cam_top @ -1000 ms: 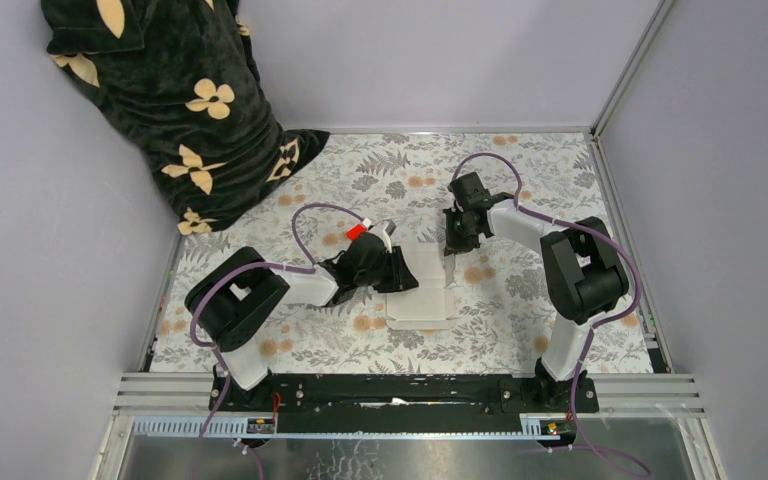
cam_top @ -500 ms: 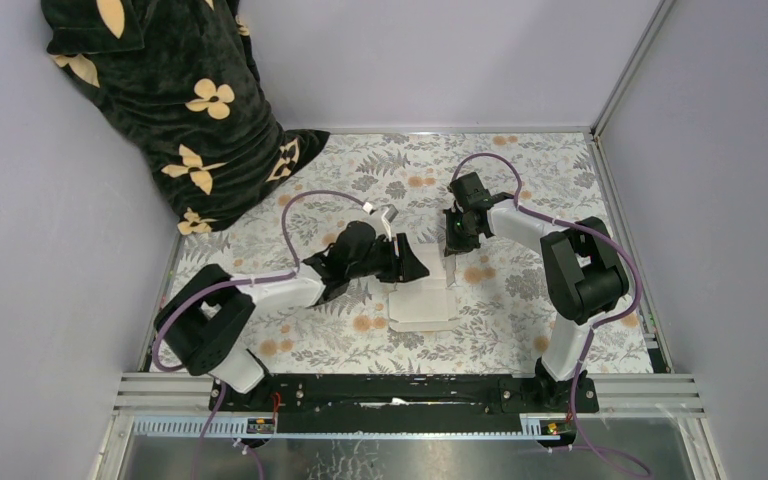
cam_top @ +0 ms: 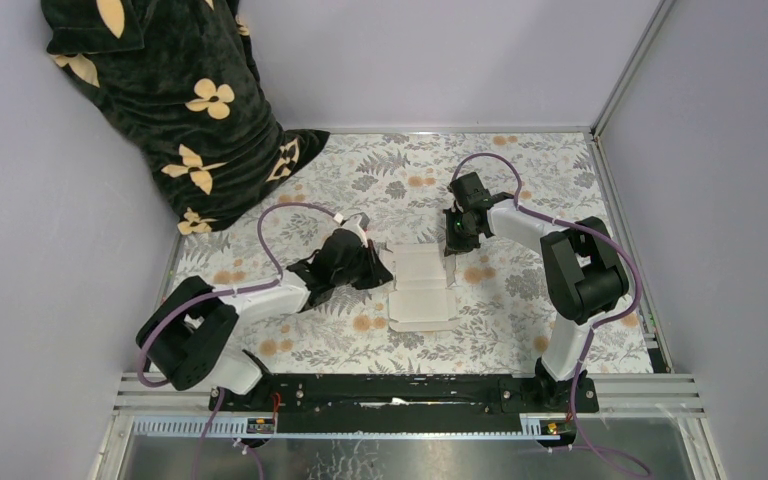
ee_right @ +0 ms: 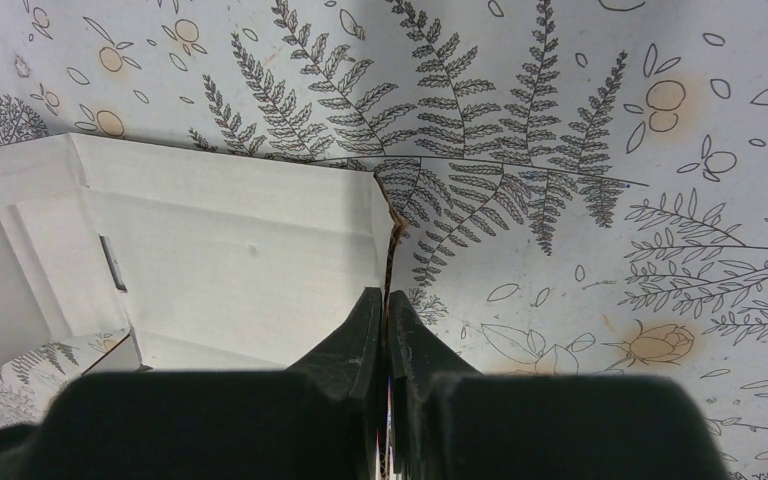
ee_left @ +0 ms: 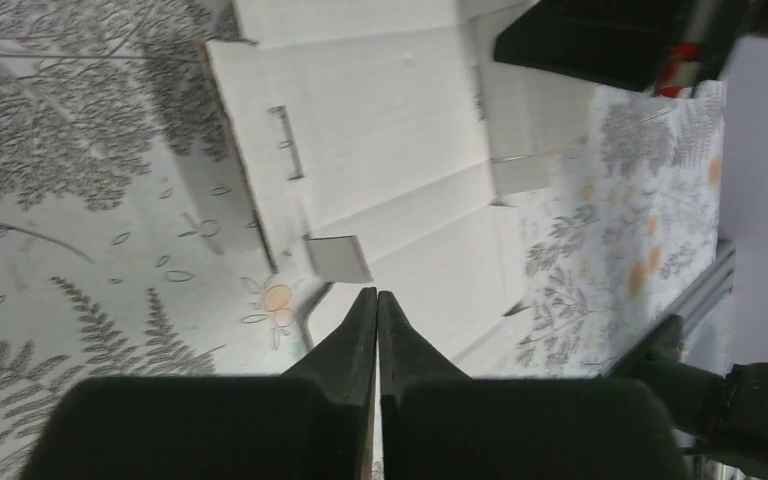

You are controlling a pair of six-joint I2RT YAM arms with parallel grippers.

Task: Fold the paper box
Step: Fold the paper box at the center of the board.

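table (cam_top: 520,180): fern-and-flower printed surface, walled on three sides.
blanket (cam_top: 180,110): dark, pale flower motifs, heaped in the far left corner, well apart from the work.
right arm (cam_top: 580,270): reaches to the sheet's far right edge; same pose as a second ago.
left arm (cam_top: 260,295): changed. A second ago its head lay over the left part of the sheet; it has since drawn back and now stops at the sheet's left edge.
paper box (cam_top: 422,290): white die-cut sheet, mid-table between the two arms, mostly flat, slots and creases showing. With the left arm drawn back, the left side is unheld and mostly uncovered. Judged: folding is at an early stage, left side still to be raised.
right gripper (ee_right: 387,295): closed; the sheet's thin right edge runs into the gap between the fingertips, so it appears pinched there.
left gripper (ee_left: 377,297): closed, tips pressed together, nothing seen between them; pointed at the sheet's left border.
small tab (ee_left: 338,258): grey, slightly lifted, just beside the left tips; whether they touch cannot be told.
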